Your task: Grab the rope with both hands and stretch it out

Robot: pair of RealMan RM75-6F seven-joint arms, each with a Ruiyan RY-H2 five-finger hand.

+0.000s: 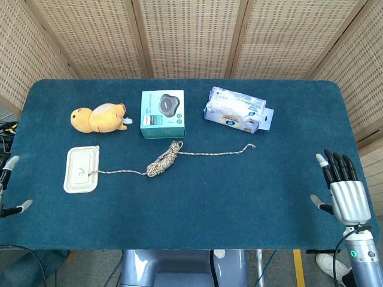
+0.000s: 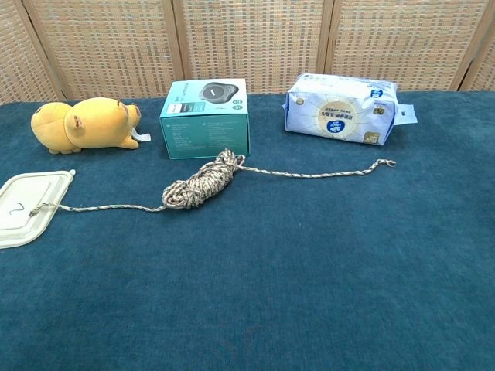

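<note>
The rope (image 1: 164, 160) lies loose on the blue desk (image 1: 239, 197), and neither of my hands has hold of it. Its bundled middle sits just in front of the teal box (image 1: 162, 113), with one free end running out to my left until its tip rests on the white lidded tray (image 1: 81, 170), and the other end trailing off to my right, stopping short below the pack of wipes (image 1: 236, 109). The strands lie slack and a little wavy, which reads to me as a rope that is under no tension.

My right hand (image 1: 342, 190) hovers at the right edge of the desk, palm down, fingers straight and spread with the thumb out to the side. It is fully open, holds nothing and touches nothing, and is well apart from the nearest rope end. Of my left hand (image 1: 9, 188) only a couple of fingertips show at the far left edge of the head view, over the desk's left edge. They look spread and empty, well away from the tray. The chest view shows neither hand.

The plush toy (image 1: 97, 117), the box and the wipes stand in a row along the back, out of the rope's line, so I judge they play no part in the work here.
</note>
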